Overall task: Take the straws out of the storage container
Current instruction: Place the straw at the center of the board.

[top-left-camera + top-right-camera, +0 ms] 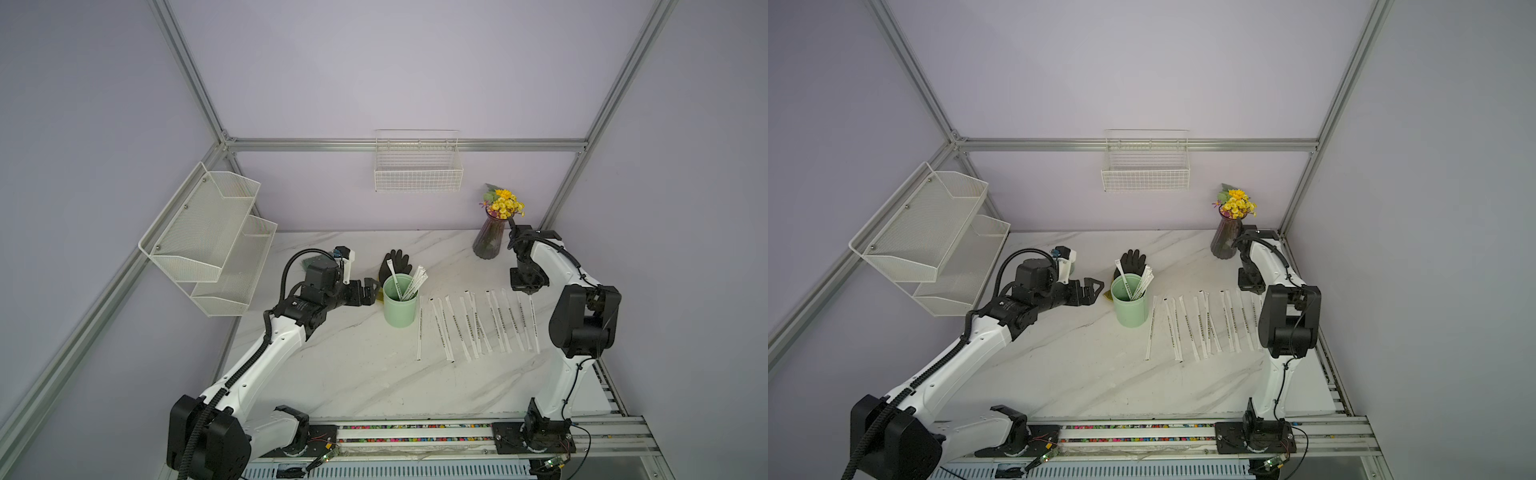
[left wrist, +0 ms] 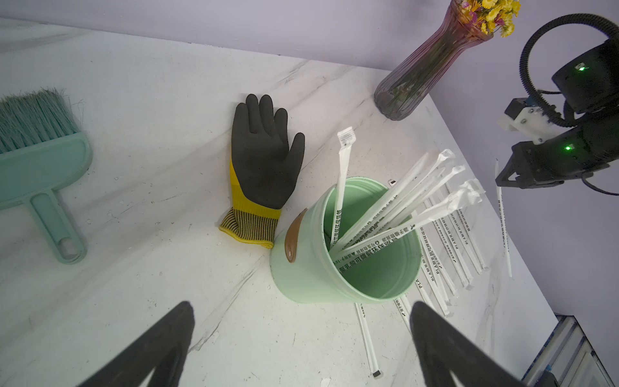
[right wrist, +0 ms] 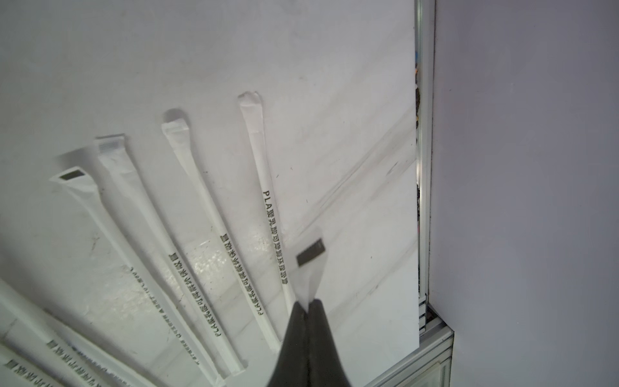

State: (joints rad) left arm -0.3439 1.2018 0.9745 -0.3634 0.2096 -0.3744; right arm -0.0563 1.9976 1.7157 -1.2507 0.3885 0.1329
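1. Straws (image 1: 419, 328) lie in a row on the marble table (image 1: 353, 374), right of the storage container (image 1: 399, 309).
2. Right gripper (image 3: 310, 301): fingers pressed together, pinching the wrapper end of the rightmost straw (image 3: 311, 264).
3. Left gripper (image 1: 372, 293): fingers spread wide, empty, just beside the upright storage container, where several straws lean inside.
4. Black glove (image 1: 395, 262) lies behind it.

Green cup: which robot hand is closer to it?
Left. The left gripper sits open just beside the green cup. The right gripper is far off, beyond the row of straws, shut on the end of one straw.
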